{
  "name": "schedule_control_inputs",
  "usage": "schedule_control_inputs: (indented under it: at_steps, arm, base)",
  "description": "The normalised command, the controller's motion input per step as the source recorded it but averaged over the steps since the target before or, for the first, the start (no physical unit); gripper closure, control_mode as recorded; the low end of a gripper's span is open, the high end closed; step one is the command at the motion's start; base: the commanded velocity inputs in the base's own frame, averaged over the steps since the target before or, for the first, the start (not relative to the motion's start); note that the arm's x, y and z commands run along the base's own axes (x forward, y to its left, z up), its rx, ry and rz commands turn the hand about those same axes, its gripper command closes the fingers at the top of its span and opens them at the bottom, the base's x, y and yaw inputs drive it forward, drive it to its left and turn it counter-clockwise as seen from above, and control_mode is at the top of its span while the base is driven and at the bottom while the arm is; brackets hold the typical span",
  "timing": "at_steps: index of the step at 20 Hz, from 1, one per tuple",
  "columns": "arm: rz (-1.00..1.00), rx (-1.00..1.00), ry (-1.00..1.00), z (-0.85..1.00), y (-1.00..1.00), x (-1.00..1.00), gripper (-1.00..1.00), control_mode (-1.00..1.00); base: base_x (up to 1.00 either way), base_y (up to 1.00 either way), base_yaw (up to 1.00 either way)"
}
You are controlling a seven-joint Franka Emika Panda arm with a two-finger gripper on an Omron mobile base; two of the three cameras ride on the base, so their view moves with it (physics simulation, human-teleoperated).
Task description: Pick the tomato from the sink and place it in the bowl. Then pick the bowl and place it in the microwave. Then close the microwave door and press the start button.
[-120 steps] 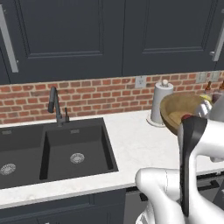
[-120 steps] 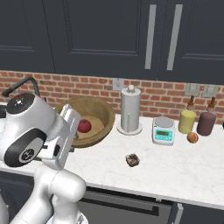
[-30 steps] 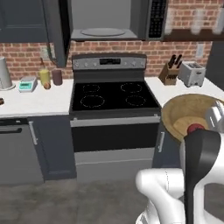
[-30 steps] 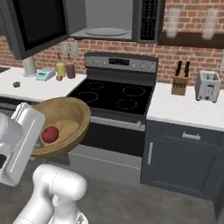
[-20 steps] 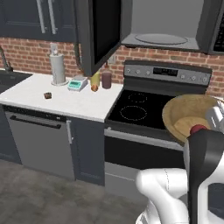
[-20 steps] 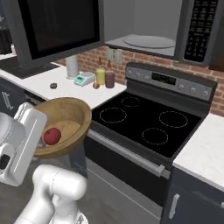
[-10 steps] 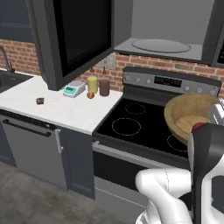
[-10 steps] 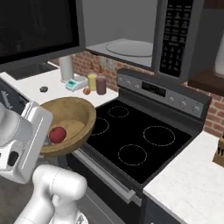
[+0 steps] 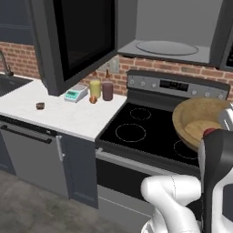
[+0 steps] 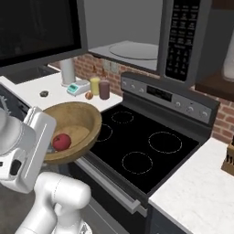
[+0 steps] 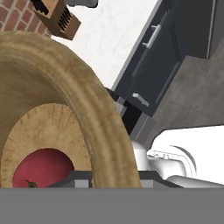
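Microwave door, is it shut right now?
No, the microwave door is swung wide open, and the glass turntable inside the microwave shows plainly.

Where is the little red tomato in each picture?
Left base view: the tomato peeks over the arm at the right edge, in front of the bowl.
Right base view: it lies inside the bowl, at the left, over the stove's edge.
Hand view: it is the red patch at the bottom left, on the bowl's floor.
Shared landmark: the wooden bowl that carries it.
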Motion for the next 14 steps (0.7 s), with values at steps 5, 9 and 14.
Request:
schedule_control_inputs:
  at_steps: [5,9,14]
  arm:
    - [0.00,0.00,0.00,0.00,0.00,0.00,1.00,1.00]
    - [0.00,0.00,0.00,0.00,0.00,0.00,1.00,1.00]
    - [0.00,0.00,0.00,0.00,0.00,0.00,1.00,1.00]
  base:
    - [0.37,0.34,-0.01]
    - [0.12,-0.04,0.09]
    - [0.00,-0.27,0.10]
